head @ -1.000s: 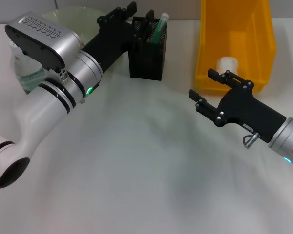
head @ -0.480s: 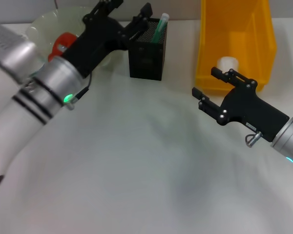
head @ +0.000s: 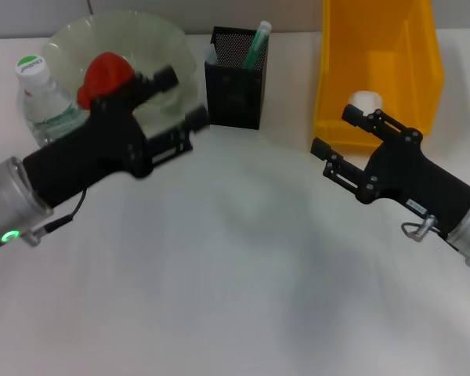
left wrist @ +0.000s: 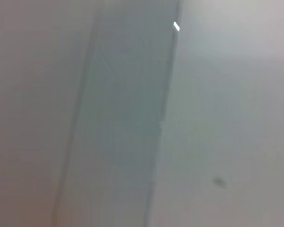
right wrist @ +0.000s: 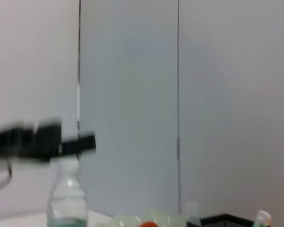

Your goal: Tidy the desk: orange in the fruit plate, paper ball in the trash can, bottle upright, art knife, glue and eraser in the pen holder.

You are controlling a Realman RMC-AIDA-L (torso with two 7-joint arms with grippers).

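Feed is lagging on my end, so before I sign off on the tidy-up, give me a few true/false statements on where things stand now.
1. The orange sits in the fruit plate. True.
2. The bottle lies on its side. False: it stands upright, cap up, beside the plate.
3. The paper ball is inside the trash can. True.
4. The pen holder is empty. False: a green item and a clear-capped one stick out of it.
5. The right end effector holds the ball. False: it is open and empty, in front of the can.
6. The left end effector is open and empty. True.

The bottle (right wrist: pixel 66 196) stands upright behind the left gripper (right wrist: pixel 87 142).
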